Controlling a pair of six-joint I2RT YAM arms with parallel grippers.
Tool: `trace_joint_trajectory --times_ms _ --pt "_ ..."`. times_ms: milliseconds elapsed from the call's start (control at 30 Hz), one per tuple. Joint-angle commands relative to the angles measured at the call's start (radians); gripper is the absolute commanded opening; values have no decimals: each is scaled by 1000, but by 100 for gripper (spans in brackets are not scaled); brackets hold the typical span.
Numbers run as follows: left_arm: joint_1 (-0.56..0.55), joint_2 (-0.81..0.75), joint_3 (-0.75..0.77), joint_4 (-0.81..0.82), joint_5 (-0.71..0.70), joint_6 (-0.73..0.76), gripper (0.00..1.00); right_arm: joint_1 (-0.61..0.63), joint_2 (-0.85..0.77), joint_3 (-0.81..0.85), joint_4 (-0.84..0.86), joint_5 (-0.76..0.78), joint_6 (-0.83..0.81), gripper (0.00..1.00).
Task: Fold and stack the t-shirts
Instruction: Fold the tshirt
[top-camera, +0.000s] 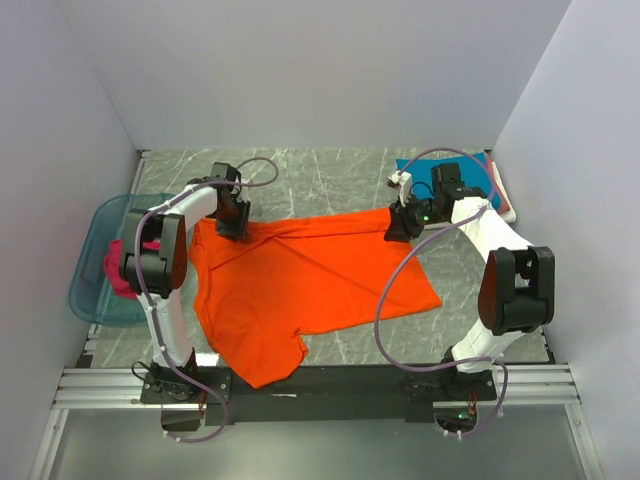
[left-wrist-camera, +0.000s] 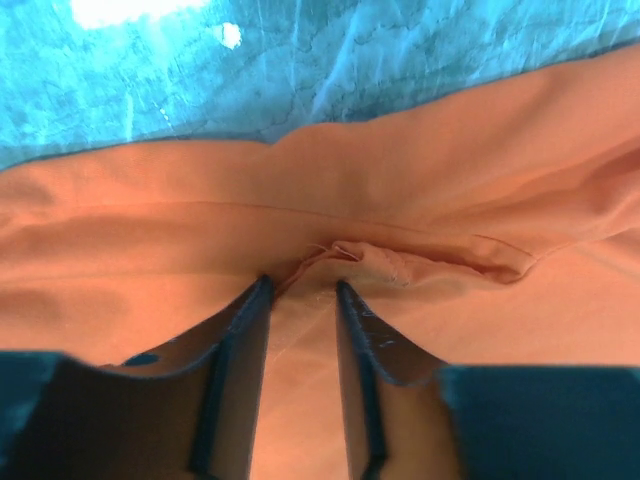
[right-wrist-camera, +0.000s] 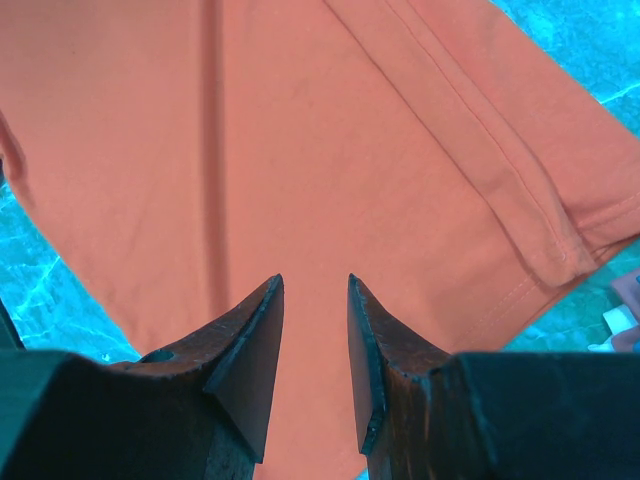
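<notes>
The bright orange t-shirt (top-camera: 300, 285) lies spread on the marble table, one sleeve hanging over the near edge. My left gripper (top-camera: 234, 222) is down on the shirt's far left edge. In the left wrist view its fingers (left-wrist-camera: 240, 340) stand a little apart, with a small pucker of orange cloth (left-wrist-camera: 340, 255) at the tips. My right gripper (top-camera: 400, 222) is over the shirt's far right corner. In the right wrist view its jaws (right-wrist-camera: 315, 285) are slightly apart above flat orange cloth (right-wrist-camera: 300, 150), with the hem (right-wrist-camera: 560, 250) to the right. A magenta shirt (top-camera: 118, 268) sits in the tub.
A translucent blue tub (top-camera: 100, 262) stands at the table's left edge. A teal folded cloth (top-camera: 470, 180) lies on a white one at the back right corner. Grey walls close in left, right and behind. The metal rail (top-camera: 320, 385) runs along the near edge.
</notes>
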Motion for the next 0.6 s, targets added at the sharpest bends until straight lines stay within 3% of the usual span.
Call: trace_joint_trajectory --times_ms 0,67,267,567 --pt "1 -9 17 8 11 7 34 -11 -46 8 -10 -28 -3 39" --pt "1 -29 8 9 14 3 23 -13 -46 8 -10 -28 -3 39" --pt "-1 -87 -17 3 34 -8 5 -19 -43 14 -11 -31 -1 39" --pt "-22 -195 -155 35 115 -31 1 -31 -43 19 -14 -42 -1 39"
